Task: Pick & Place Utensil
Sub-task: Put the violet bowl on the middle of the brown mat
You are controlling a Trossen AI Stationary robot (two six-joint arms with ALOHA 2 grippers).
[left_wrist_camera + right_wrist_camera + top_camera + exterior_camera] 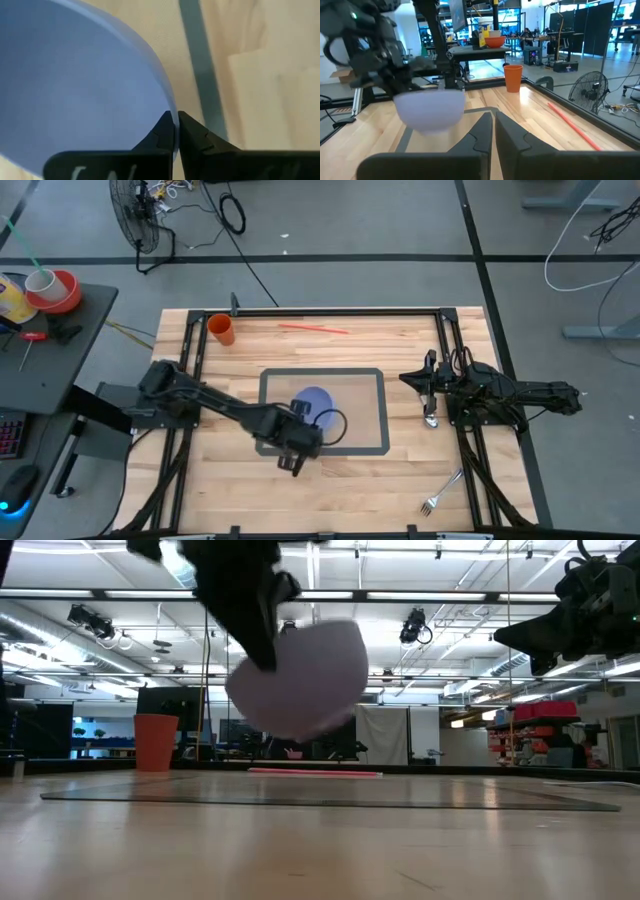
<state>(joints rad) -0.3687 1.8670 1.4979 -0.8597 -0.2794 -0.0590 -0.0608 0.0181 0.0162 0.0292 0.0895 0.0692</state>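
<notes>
A fork [440, 492] lies at the worktop's [350, 500] near right corner. The left pincer [298, 442] pinches the rim of a pale blue bowl [313, 402], held clear above the grey-framed mat [385, 412]. The right pincer [428, 378], pressed together, hovers at the right. An orange cup [221, 329] stands far left, a red straw [313, 329] beside it.

The left pincer [297, 442] holds the pale blue bowl [313, 401] lifted above the grey-outlined mat [372, 375], blocking the bench [350, 485] centre. Open wood lies around the fork [440, 492] at the near right. The orange cup [221, 330] and red straw [314, 329] occupy the far edge, and the right pincer [427, 385] waits beside the mat's right side
</notes>
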